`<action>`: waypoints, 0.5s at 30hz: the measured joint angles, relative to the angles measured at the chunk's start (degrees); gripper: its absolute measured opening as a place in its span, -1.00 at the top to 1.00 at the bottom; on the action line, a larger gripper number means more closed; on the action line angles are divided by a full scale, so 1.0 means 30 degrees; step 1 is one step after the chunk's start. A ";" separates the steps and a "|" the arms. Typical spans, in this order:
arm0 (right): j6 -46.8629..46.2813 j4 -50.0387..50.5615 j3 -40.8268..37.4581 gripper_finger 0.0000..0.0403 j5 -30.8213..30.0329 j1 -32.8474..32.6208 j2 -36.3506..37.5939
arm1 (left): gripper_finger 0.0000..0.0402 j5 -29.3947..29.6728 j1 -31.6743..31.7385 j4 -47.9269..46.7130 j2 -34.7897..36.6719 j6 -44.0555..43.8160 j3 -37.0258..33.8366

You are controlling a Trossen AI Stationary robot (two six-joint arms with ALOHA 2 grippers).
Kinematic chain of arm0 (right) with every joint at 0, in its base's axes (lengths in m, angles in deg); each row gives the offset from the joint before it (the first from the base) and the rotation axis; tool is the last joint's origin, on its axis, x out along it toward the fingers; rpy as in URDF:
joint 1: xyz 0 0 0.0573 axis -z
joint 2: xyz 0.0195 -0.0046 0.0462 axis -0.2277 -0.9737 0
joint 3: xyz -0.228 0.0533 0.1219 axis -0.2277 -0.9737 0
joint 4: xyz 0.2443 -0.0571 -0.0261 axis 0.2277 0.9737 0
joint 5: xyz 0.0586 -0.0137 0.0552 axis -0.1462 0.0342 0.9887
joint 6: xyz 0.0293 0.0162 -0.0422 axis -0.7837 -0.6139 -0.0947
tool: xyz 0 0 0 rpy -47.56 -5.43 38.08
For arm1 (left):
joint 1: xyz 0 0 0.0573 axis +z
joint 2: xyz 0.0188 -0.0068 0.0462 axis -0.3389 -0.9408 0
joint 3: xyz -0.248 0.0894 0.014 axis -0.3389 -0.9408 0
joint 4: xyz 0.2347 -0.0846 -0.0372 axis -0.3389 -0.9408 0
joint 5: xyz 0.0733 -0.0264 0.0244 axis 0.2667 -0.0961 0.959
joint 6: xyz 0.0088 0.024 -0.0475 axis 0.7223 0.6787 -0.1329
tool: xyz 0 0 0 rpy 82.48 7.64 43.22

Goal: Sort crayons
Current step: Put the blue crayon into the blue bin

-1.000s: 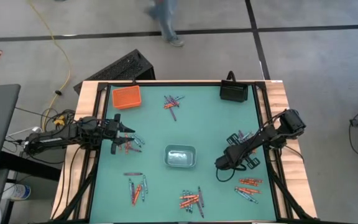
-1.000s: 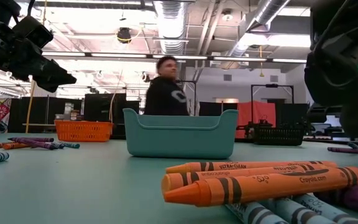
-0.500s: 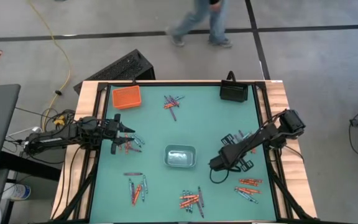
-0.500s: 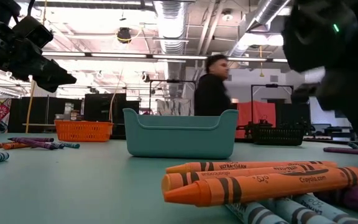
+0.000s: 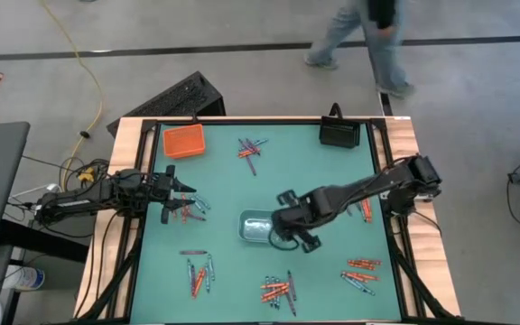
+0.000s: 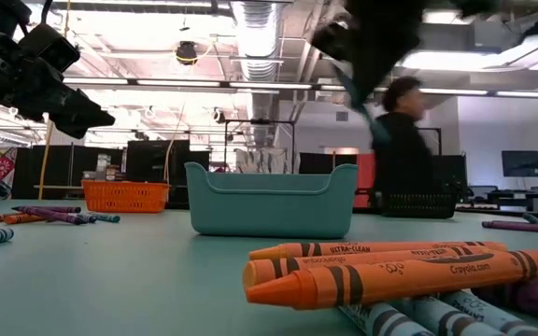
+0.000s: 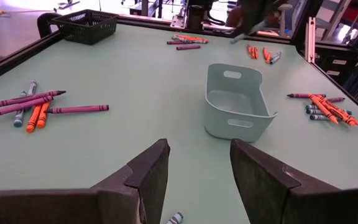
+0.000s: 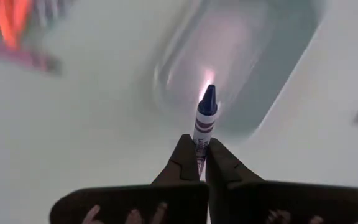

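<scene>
My right pincer (image 8: 199, 151) is clamping a blue crayon (image 8: 205, 118) tip-forward, hanging just over the clear-grey tray (image 5: 258, 227) at mid-bench. My left pincer (image 7: 197, 171) is waiting with fingers apart above the left-edge crayons (image 5: 190, 209). The tray's inside is blurring out for me. Other waxy paper-wrapped sticks (image 6: 390, 273) are lying in scattered clusters.

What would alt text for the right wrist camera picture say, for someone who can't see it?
The right gripper pinches a blue crayon between its shut dark fingers, tip pointing at the pale grey-blue tray on the green table. Blurred orange crayons lie at one corner.
</scene>
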 joint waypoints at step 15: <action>-0.0557 -0.6759 -0.0738 0.98 0.2736 0.2090 -0.0240 | 0.19 -0.0005 0.0005 0.0004 -0.0002 0.0000 -0.0004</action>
